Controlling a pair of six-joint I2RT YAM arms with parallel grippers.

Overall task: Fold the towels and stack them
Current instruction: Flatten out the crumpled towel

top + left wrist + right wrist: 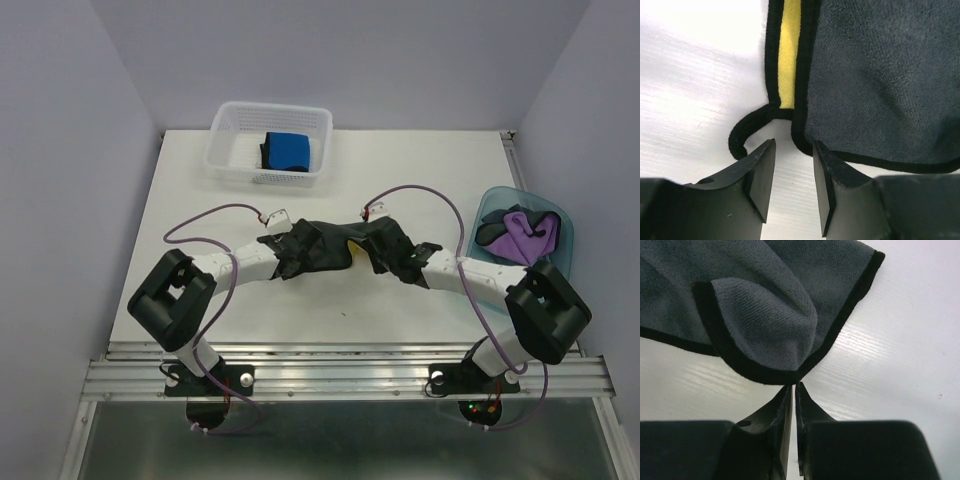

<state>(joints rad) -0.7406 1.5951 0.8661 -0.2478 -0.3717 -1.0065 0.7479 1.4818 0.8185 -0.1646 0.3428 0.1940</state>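
Left pincer (794, 145): your jaws stand apart with a narrow gap and nothing between them, low over the desk (200, 240).
Right pincer (793, 386): the jaws are drawn together to a thin slit, and the tips meet on the black hem of a turned-over corner. I judge it is clamped on that hem.
Towel in work: the dark grey towel (330, 245) lies mid-desk, rumpled, strung between your two pincers. Its long axis runs from the left edge toward the right edge.
Its other side: yellow, showing only as a narrow strip between black hems.
Relation that matters: the grey towel's rounded corner sits straight ahead of the left pincer, just beyond the tips and slightly toward the right-hand finger. The left arm is the nearer one to it.
Next move, as a judgement: ease the left pincer forward and close on the grey hem alone, not the yellow layer.
Elsewhere: the white mesh basket (225, 160) at the far edge holds a blue towel (290, 150). The blue tub (565, 225) at the right edge holds a purple towel (525, 235).
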